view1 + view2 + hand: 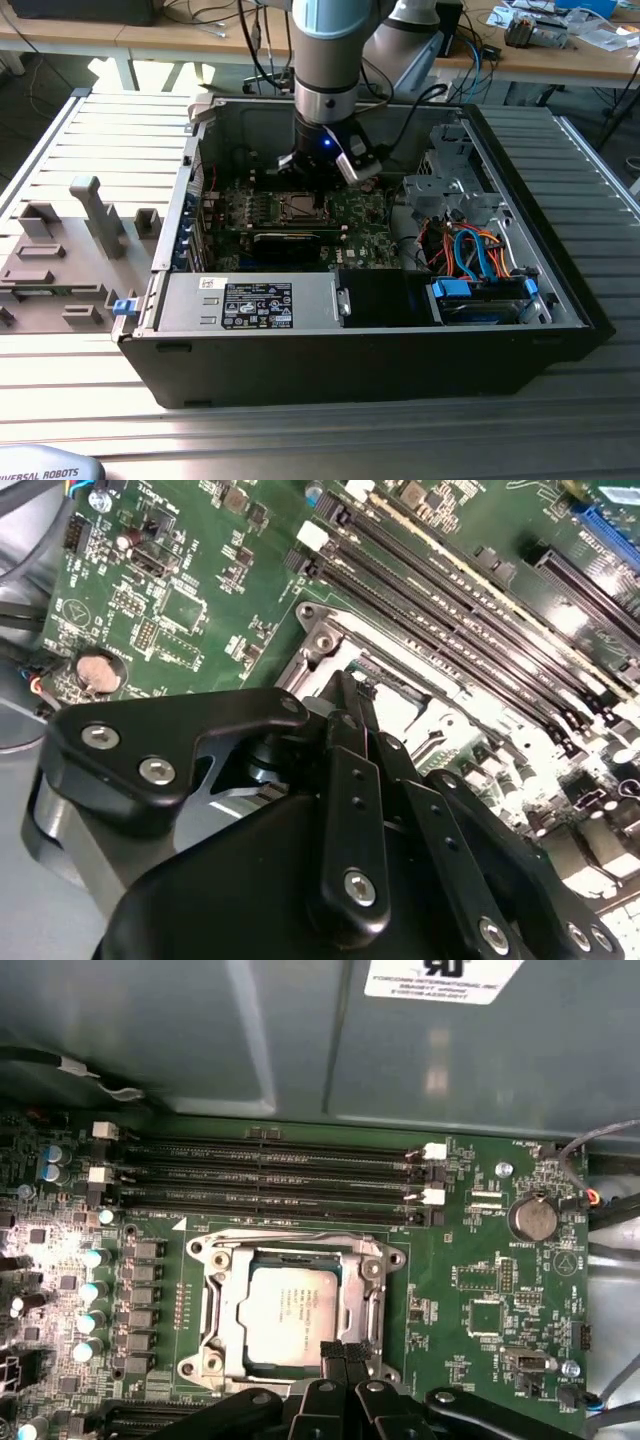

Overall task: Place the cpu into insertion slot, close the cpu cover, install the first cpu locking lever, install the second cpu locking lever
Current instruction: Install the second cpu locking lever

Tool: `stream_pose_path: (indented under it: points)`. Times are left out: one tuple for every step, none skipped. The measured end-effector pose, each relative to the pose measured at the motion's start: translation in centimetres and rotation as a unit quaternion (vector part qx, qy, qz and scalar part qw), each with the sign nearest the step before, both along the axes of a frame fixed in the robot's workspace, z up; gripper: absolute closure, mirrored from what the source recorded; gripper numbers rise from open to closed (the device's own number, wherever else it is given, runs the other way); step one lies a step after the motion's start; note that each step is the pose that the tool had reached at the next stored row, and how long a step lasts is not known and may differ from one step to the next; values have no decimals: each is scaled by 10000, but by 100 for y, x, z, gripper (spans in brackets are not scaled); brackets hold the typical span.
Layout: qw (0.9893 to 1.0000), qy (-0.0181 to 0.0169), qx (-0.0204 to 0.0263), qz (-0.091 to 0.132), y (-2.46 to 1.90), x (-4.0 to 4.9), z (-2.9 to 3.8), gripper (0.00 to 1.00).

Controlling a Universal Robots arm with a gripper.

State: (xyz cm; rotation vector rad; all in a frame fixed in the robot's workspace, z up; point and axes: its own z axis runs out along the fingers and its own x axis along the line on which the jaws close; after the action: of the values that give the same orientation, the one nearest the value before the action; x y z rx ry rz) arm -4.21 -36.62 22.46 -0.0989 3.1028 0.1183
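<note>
First wrist view, claw [342,1352] pressed together, covering cpu cover [295,1312] edge, cpu [290,1310] seated.

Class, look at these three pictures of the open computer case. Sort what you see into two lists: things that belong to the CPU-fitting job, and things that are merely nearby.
Belong to the job:
- cpu, lying in the insertion slot
- cpu cover, down around the chip
- gripper, at the cover's edge

Merely nearby:
- memory slots
- coin battery
- blue and orange cables
- grey fixture blocks
</note>
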Motion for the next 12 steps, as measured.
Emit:
stream_pose_path:
  points:
    - [10000, 0, 11, 3, -7, 1, 0, 89]
    - [10000, 0, 60, 6, -37, 1, 0, 89]
    - [9999, 0, 119, 6, -102, 1, 0, 89]
    - [9999, -1, 137, 7, -149, 2, 0, 89]
    - [9999, 0, 140, 6, -170, 1, 0, 89]
    - [9999, 0, 141, 7, -180, 1, 0, 89]
    - [9999, 0, 141, 6, -187, 0, 0, 89]
    - [9999, -2, 141, 6, -193, -3, 1, 89]
    - [9999, -7, 141, 6, -209, -12, 2, 89]
    - [9999, -13, 141, 6, -222, -24, 3, 89]
    - [9999, -17, 141, 6, -233, -35, 3, 89]
    - [9999, -23, 141, 6, -251, -52, 3, 89]
